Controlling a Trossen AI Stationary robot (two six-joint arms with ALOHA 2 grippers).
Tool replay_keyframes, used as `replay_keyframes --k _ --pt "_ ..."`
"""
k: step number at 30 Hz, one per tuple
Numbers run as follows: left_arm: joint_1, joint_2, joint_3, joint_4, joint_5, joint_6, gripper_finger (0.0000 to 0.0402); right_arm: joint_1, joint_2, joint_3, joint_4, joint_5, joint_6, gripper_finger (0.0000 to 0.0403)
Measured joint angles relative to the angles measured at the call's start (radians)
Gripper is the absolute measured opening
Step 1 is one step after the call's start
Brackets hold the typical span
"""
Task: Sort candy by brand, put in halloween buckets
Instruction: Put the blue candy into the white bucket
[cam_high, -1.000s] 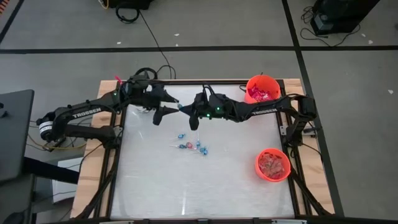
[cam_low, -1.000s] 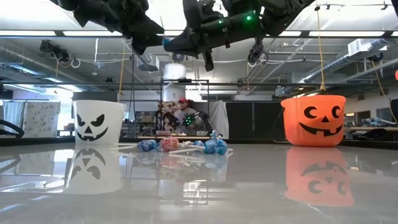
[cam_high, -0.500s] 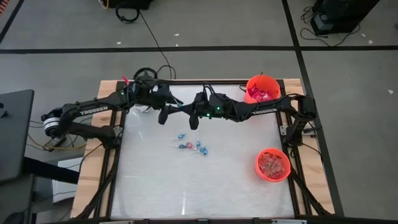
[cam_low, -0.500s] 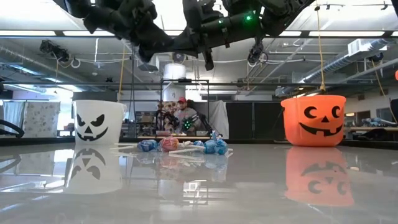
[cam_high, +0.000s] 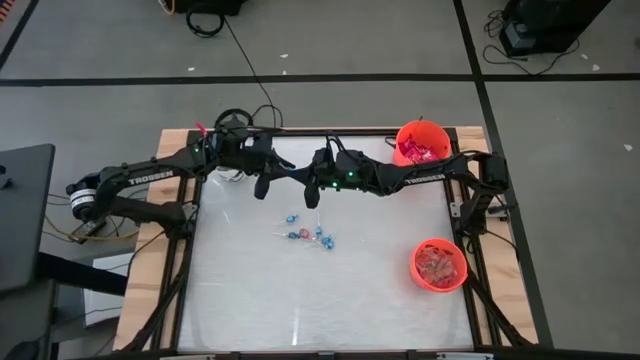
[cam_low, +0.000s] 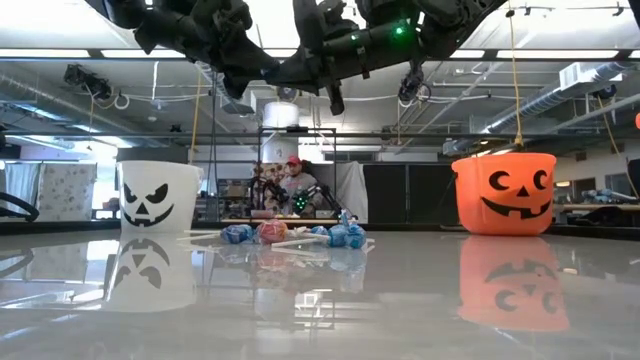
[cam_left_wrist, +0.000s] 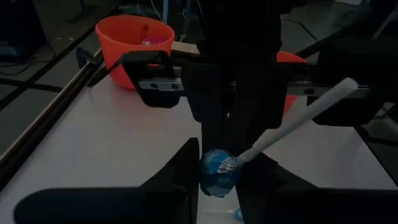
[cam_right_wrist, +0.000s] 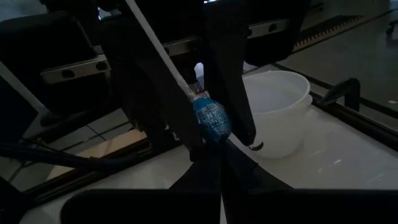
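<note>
A lollipop with a blue wrapped head (cam_left_wrist: 217, 172) and a white stick (cam_left_wrist: 305, 115) hangs high above the table's far middle, where my two grippers meet. My left gripper (cam_high: 272, 172) comes from the left and my right gripper (cam_high: 300, 175) from the right; both are shut on it. Several more blue candy pieces (cam_high: 305, 233) lie on the table's middle. The white bucket (cam_right_wrist: 277, 112) stands below my left arm. Two orange buckets hold candy, one at the far right (cam_high: 422, 145) and one at the near right (cam_high: 440, 264). My left gripper has the lollipop's blue head (cam_left_wrist: 208, 177) between its two fingers (cam_right_wrist: 233, 93), one on each side. It comes nearly level from the table's left. The stick slants out past one finger, clear of the table. My right gripper pinches the lollipop by a thin part with its shut fingertips (cam_right_wrist: 219, 163), nearly level from the table's right. The head itself hides the exact spot. The lollipop is lifted clear.
The table's near half is bare white surface (cam_high: 300, 300) except for an orange bucket at the right. In the low view the white bucket (cam_low: 155, 205) stands at the left, an orange face bucket (cam_low: 503, 193) at the right. A person (cam_low: 293, 185) sits in the room beyond the table.
My left gripper has moved slightly toward the table's right, beside my right gripper, and its fingers have closed in from wide open onto the lollipop's head. The lollipop has stayed in place.
</note>
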Motion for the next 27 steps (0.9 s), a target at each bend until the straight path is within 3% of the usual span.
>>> replay_keyframes --k 6,11,17,21,27 --pt "0.035 -0.01 0.01 -0.023 -0.005 -0.032 0.0075 -0.002 0.0 0.0 -0.014 -0.035 0.012 0.0036" --pt "0.114 -0.049 0.042 -0.133 -0.183 -0.013 0.0088 0.01 0.013 0.002 -0.197 -0.058 0.017 0.011" --pt "0.305 -0.059 0.043 -0.416 -0.28 0.026 0.0088 0.024 0.093 0.0 -0.343 -0.05 0.061 0.0185" --pt "0.425 -0.06 0.03 -0.538 -0.36 0.04 0.0088 0.037 0.146 0.0 -0.306 -0.062 0.095 0.0203" --pt "0.556 -0.042 0.029 -0.611 -0.352 0.039 0.009 0.055 0.223 0.001 -0.174 -0.154 -0.02 0.0202"
